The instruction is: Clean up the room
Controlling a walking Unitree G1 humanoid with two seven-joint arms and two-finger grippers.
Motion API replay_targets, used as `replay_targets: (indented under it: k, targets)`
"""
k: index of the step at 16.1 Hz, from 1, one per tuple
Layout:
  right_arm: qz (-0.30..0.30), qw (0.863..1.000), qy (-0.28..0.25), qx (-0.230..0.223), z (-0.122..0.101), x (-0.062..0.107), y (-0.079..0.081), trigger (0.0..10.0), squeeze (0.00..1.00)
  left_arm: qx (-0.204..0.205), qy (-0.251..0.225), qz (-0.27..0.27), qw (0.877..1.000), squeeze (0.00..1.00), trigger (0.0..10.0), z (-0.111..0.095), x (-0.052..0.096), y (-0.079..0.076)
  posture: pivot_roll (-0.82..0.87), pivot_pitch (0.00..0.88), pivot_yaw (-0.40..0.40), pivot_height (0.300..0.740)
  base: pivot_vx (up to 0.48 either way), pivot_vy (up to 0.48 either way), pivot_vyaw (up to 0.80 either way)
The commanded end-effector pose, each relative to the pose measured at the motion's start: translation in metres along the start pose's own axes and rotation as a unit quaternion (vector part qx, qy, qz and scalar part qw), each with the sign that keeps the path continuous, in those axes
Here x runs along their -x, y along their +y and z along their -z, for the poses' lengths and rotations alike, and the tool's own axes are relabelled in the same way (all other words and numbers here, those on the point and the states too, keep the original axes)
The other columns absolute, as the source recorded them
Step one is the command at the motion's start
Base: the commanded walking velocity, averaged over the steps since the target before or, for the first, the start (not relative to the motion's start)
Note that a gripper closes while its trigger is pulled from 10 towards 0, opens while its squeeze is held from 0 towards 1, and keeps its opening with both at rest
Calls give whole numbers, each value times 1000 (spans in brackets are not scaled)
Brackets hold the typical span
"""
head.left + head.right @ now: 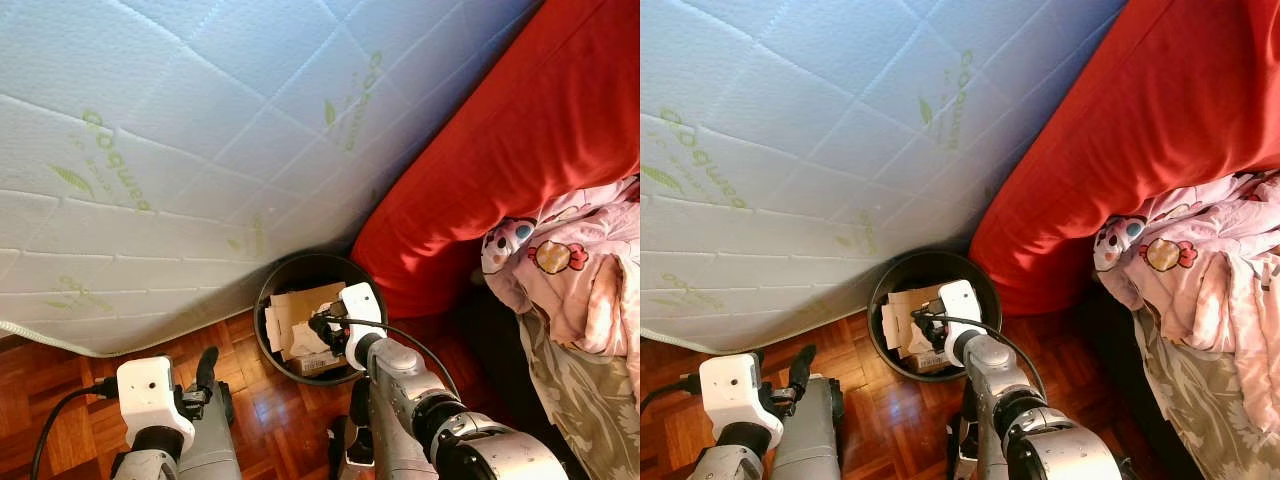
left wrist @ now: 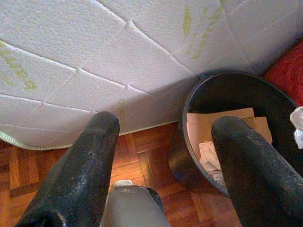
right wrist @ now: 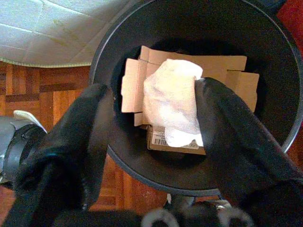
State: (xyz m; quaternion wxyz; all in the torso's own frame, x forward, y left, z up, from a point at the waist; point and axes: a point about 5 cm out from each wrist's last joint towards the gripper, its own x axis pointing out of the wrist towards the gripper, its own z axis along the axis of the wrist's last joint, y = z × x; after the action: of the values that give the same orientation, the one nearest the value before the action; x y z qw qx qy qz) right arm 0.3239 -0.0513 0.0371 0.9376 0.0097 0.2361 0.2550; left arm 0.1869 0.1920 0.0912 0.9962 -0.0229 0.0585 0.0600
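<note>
Right end effector (image 3: pixel 154 123) over bin (image 3: pixel 265 56), tissue (image 3: pixel 173 101)

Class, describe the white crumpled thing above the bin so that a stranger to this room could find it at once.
Start at the big white quilted mattress leaning beside the red sofa; at their foot on the wooden floor stands a round black bin holding flattened cardboard. Over its opening the right tool hangs, with a wad of crumpled white paper against one finger. It is the soft white item among brown card.
</note>
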Motion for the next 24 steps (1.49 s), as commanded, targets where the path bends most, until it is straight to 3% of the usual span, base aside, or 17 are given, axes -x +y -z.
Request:
replay_targets:
  k: [1,3,4,5,6,9,11,12,13,14,15,16,18,20,24]
  targets:
    - [-2,1000,26,-9,15,3,1,10000,1000,0,16,2,1000,0,10000,4,3,-1,269,370,-169,609,0,0,0]
    - [-11,999,13,46,11,3,1,10000,1000,-1,16,2,1000,0,10000,4,3,-1,268,371,-165,609,0,0,0]
    - [-23,995,7,98,8,2,3,10000,1000,-1,16,3,1000,0,10000,4,2,-1,265,370,-162,609,0,0,0]
    - [-26,994,6,107,6,2,4,10000,949,-1,17,4,1000,0,10000,4,1,-1,260,368,-163,609,0,0,0]
    - [-21,995,5,96,5,2,2,10000,0,-1,17,5,1000,0,10000,4,0,-2,261,363,-162,609,0,0,0]
    - [0,998,-3,61,2,3,-4,10000,0,-1,15,6,1000,0,10000,5,-7,-2,262,345,-156,609,0,0,0]
    - [41,998,-36,-11,-4,6,-19,10000,0,-5,20,0,1000,0,10000,10,-10,3,255,323,-149,609,0,0,0]
    - [78,993,-57,-64,-6,11,-34,10000,0,-8,27,-5,1000,0,10000,15,-12,8,244,297,-141,614,0,0,0]
    - [125,983,-68,-113,-1,20,-54,10000,0,-11,35,-9,999,0,10000,22,-16,13,236,279,-138,629,0,0,0]
    - [140,980,-67,-125,6,25,-62,10000,0,-13,41,-11,999,0,10000,26,-17,14,229,262,-135,634,0,0,0]
    - [171,973,-60,-141,23,37,-77,10000,0,-17,56,-15,998,0,10000,37,-20,18,217,237,-132,649,0,0,0]
    - [198,967,-38,-156,55,55,-89,10000,0,-20,79,-22,996,0,10000,53,-20,23,203,198,-129,664,0,0,0]
    - [209,965,-20,-160,74,66,-92,10000,0,-22,94,-25,995,0,10000,62,-24,25,200,171,-127,684,0,0,0]
    - [238,953,7,-185,105,85,-97,10000,0,-24,113,-29,993,0,10000,76,-31,30,182,92,-120,708,0,0,0]
    - [247,946,61,-201,144,100,-81,10000,0,-31,155,-29,987,0,10000,102,-48,35,164,0,-103,712,0,0,0]
